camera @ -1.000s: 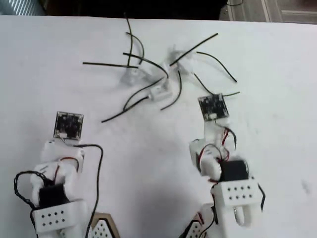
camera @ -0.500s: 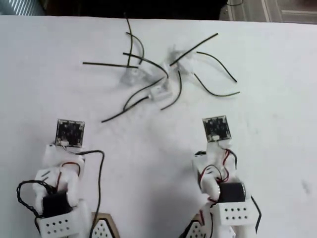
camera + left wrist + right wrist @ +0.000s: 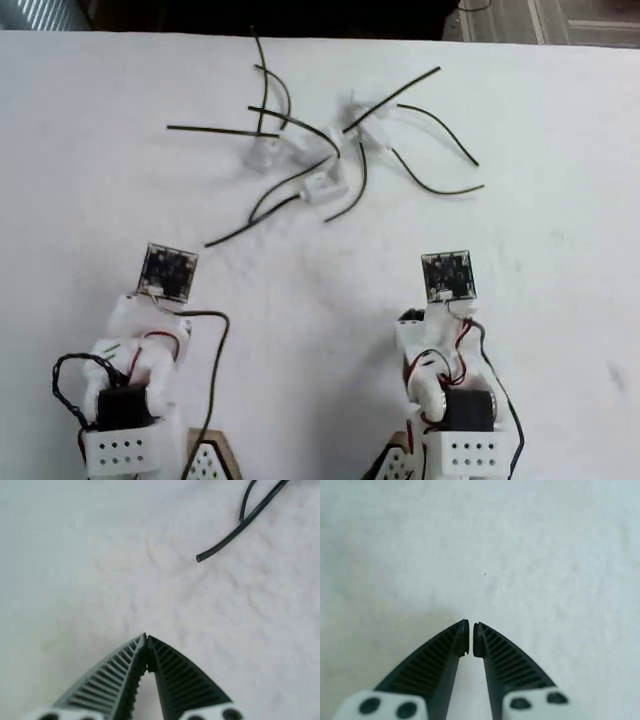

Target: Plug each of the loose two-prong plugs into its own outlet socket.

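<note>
Plugs: small white pieces (image 3: 325,183) lie in a loose cluster at the far middle of the table (image 3: 560,230). They wash out against the white top, so I cannot tell plugs from sockets, nor whether any pair is joined.
Wires: black wires (image 3: 300,125) fan out from the cluster to left, right and far. One strand runs toward the near left and ends on bare table. The left wrist view has a cut wire end (image 3: 199,558) lying flat, well apart from the fingertips, with the rest of the strand cut off at the frame edge.
Left arm: the left arm (image 3: 130,350) sits at the near left, its base cut off by the near edge. From above, its dark camera board (image 3: 168,272) covers the fingers.
Left gripper: the left gripper (image 3: 146,639) has its ribbed fingers together, tips touching, over bare table and holding nothing.
Right arm: the right arm (image 3: 445,370) sits at the near right, also cut off at the near edge, with its own board (image 3: 448,275) over the fingers.
Right gripper: the right gripper (image 3: 471,637) has its fingers drawn together with only a sliver between the tips, nothing held, above bare table.
Both arms: both stand well apart from the cluster.
</note>
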### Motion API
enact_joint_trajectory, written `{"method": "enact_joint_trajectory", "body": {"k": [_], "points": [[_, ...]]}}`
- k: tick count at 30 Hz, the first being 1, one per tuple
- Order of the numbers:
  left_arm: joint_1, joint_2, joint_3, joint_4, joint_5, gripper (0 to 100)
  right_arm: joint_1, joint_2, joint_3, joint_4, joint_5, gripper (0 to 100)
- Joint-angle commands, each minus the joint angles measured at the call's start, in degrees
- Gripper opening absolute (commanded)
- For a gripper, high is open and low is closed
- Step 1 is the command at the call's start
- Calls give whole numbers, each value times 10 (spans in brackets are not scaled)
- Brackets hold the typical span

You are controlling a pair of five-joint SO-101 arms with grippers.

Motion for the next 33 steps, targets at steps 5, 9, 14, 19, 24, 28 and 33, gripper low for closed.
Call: {"method": "enact_joint_trajectory", "body": {"k": [5, 9, 14, 19, 24, 28, 33], "points": [[7, -4, -2, 91, 4, 24, 7, -6, 4, 70, -3, 18], [7, -4, -2, 103, 3, 24, 7, -6, 4, 70, -3, 18], [7, -4, -2, 128, 3, 24, 7, -6, 4, 70, -2, 18], [7, -4, -2, 128, 3, 24, 7, -6, 4, 70, -2, 19], [7, -4, -2, 128, 3, 24, 7, -6, 4, 70, -2, 19], [7, -4, -2, 128, 3, 24, 7, -6, 4, 70, -2, 19], [7, -4, -2, 128, 3, 24, 7, -6, 4, 70, -2, 19]]}}
